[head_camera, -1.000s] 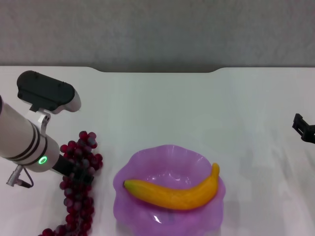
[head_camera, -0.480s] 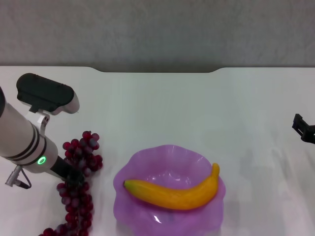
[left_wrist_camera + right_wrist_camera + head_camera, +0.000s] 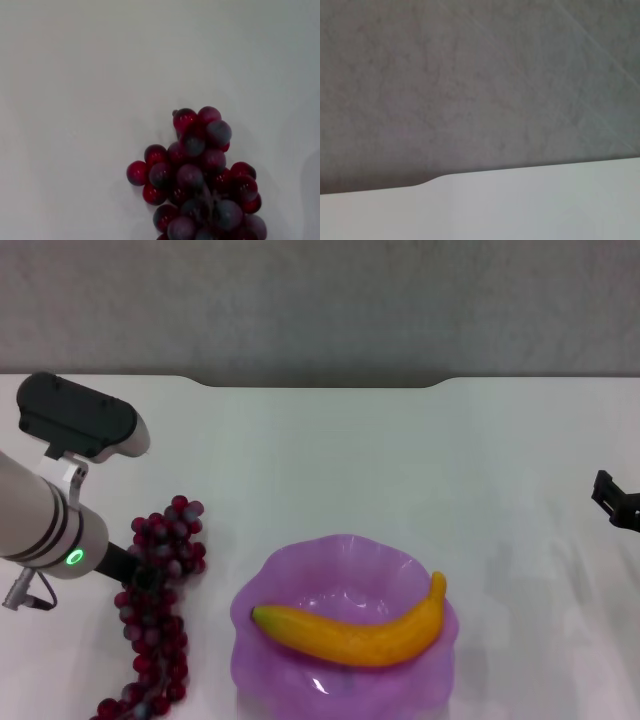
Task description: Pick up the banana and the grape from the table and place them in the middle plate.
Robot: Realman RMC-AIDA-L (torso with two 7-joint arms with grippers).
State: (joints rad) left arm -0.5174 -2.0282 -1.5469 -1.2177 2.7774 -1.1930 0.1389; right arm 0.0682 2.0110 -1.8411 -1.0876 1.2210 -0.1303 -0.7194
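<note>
A: So, status? Banana [image 3: 355, 632] is lying in the middle plate [image 3: 300, 570] at 6 o'clock on the table [image 3: 400, 460]; that half's done.

B: Grape [image 3: 155, 590] step now; bunch lies at 8 o'clock, just beside the plate; left gripper [image 3: 140, 575] is buried in its upper end; jaws hidden, can't tell if clamped.

A: Next?

B: Needs a firm grip, lift, carry toward 3 o'clock over the rim. Right gripper [image 3: 615, 500] parked at 3 o'clock; jaw state unclear.
</note>
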